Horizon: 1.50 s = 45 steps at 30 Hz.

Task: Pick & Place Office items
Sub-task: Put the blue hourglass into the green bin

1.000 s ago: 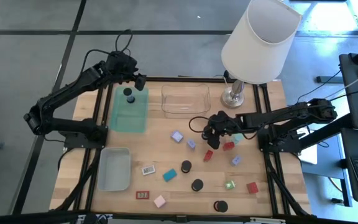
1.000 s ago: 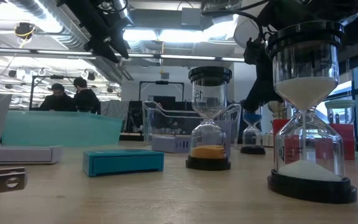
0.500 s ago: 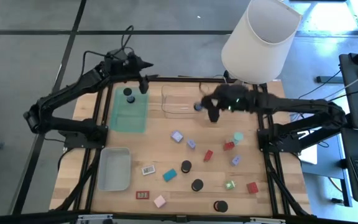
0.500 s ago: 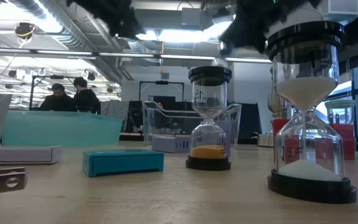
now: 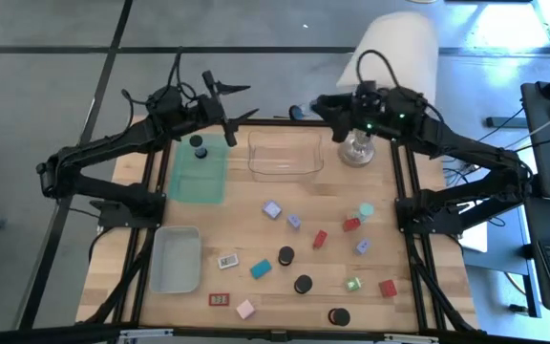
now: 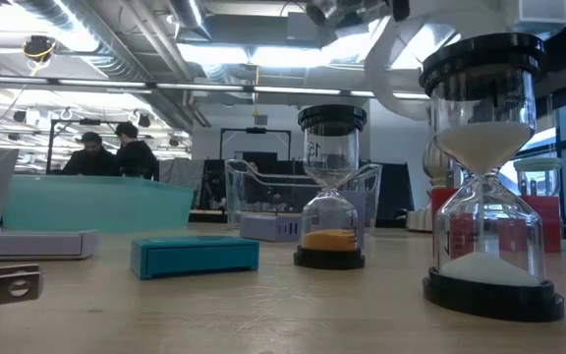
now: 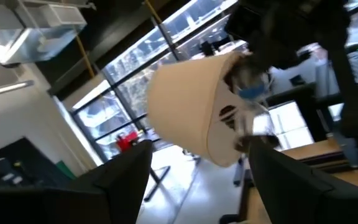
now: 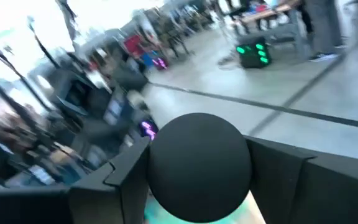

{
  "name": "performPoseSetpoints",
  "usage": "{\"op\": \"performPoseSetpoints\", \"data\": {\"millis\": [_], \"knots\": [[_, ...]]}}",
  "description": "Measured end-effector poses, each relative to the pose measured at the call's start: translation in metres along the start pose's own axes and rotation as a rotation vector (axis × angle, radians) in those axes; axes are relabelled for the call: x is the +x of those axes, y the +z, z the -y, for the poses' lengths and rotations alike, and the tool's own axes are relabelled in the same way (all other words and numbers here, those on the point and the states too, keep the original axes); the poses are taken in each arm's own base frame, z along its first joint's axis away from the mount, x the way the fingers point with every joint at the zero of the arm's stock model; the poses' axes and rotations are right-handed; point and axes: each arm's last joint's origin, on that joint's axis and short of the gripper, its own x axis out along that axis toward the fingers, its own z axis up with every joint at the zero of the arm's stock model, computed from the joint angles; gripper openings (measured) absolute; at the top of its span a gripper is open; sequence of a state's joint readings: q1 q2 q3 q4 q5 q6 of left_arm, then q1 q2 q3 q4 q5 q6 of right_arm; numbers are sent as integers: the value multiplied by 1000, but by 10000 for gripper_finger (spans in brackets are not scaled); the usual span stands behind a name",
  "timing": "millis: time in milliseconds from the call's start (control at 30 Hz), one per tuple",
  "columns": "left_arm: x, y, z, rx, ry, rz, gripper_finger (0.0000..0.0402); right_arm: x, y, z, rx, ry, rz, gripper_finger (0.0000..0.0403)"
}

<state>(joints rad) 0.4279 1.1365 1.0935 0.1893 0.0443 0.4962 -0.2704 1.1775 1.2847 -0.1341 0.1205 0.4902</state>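
Right gripper (image 5: pixel 304 108) raised beyond table's far edge, fingers closed on 1 black-capped hourglass timer (image 8: pixel 201 165) for carrying; left gripper (image 5: pixel 229 103) spread, empty, raised by table's far edge; teal tray (image 5: pixel 199 174) holding 1 black cap (image 5: pixel 199 147).

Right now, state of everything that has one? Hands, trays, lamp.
left hand: open, empty, raised by the table's far edge
right hand: shut on a black-capped timer, raised at the far edge
teal tray: holds one black-capped piece
clear tray: looks empty
grey tray: empty
lamp: shade looks tilted
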Motion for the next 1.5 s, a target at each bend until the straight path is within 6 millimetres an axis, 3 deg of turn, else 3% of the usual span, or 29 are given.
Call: {"op": "performPoseSetpoints", "data": {"millis": [400,933,1500], "knots": [[12,7,32,29,-101,60,265,5,-1,-14,60,109,37,211],[18,23,45,71,-44,198,265,9,1,-32,84,204,149,211],[31,17,53,74,41,177,287,17,-3,-34,90,216,152,211]]}}
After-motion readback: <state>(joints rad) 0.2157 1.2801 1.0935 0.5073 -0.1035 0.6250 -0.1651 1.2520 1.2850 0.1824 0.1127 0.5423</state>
